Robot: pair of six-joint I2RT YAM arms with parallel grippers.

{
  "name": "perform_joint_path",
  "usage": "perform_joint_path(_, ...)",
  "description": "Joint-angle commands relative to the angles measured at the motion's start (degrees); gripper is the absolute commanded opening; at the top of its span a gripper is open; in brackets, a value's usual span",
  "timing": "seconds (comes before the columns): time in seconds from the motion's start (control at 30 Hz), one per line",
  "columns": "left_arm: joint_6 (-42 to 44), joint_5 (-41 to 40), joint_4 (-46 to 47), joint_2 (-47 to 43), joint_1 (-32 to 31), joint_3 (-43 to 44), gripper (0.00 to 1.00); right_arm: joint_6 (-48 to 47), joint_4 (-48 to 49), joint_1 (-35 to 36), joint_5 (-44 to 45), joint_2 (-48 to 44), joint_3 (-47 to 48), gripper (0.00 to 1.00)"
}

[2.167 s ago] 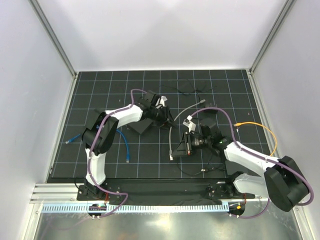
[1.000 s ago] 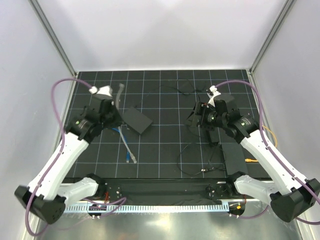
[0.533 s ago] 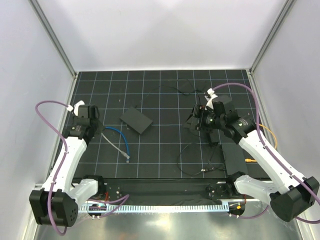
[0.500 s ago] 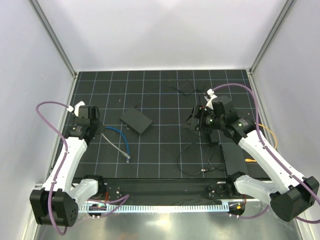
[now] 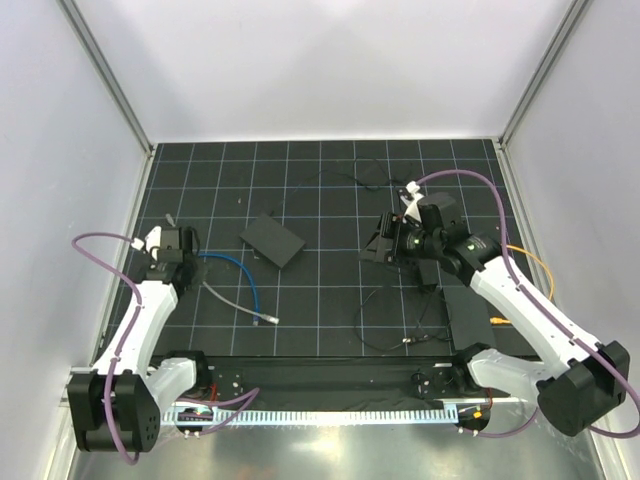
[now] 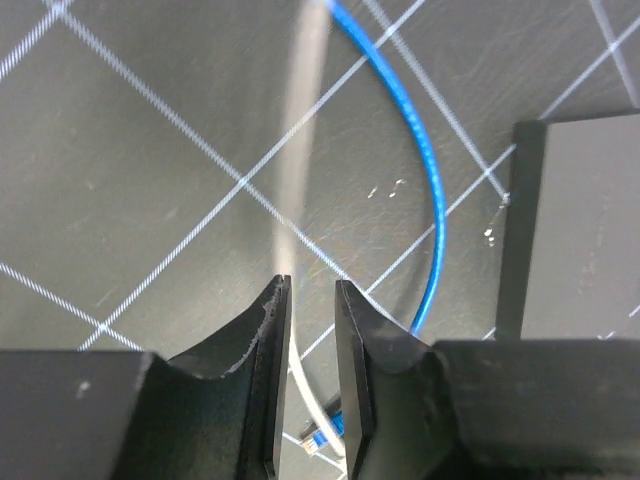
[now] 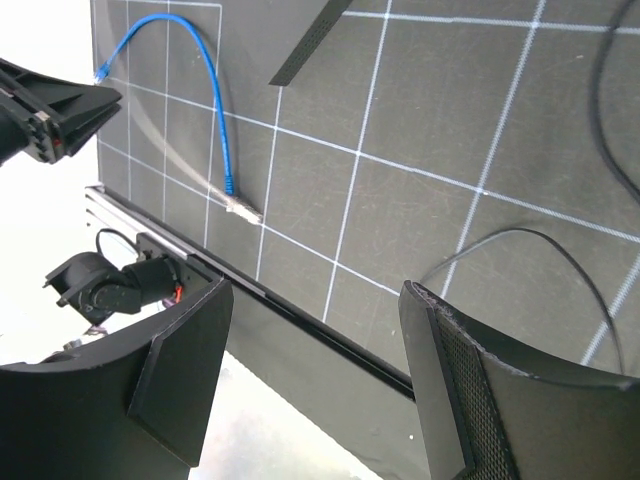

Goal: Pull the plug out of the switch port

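Grey cable (image 6: 299, 150) runs loose beneath left claw's (image 6: 308, 292) slightly parted jaws; right claw (image 7: 315, 292) gapes wide, empty.

Grey plug (image 5: 268, 320) lies unplugged, well apart from the black switch (image 5: 272, 241)

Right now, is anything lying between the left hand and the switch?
Yes. The blue cable arcs across the mat between the left hand and the switch. It lies flat on the mat, so a raised approach would probably clear it. The grey cable lies nearer the arm bases, off that line.
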Motion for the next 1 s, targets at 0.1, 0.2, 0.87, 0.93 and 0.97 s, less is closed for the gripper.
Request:
perform_joint_path(0.1, -5.4, -2.4, -0.4, -1.7, 0.4, -2.4, 0.47, 0.3, 3.9, -0.3, -4.7, 3.4, -1.2, 0.74)
perform_joint_path(0.2, -5.3, -1.3, -0.9, -1.4, 0.4, -1.3, 0.56, -0.5, 3.0, -0.2, -3.0, 4.4, -0.6, 0.75)
perform_joint_path(0.87, 3.5, 33.9, 17.6, 23.9, -0.9, 17.7, 0.47, 10.6, 33.4, -0.3, -10.2, 38.7, 13.8, 0.79)
perform_joint_path(0.93, 3.0, 35.1, 18.0, 29.4, -1.7, 21.0, 0.46, 13.3, 35.8, 0.0, -10.0, 43.0, 19.7, 0.77)
perform_joint_path(0.97, 2.9, 35.7, 18.2, 31.0, -2.0, 21.9, 0.46, 13.9, 36.4, 0.2, -9.9, 47.4, 22.0, 0.76)
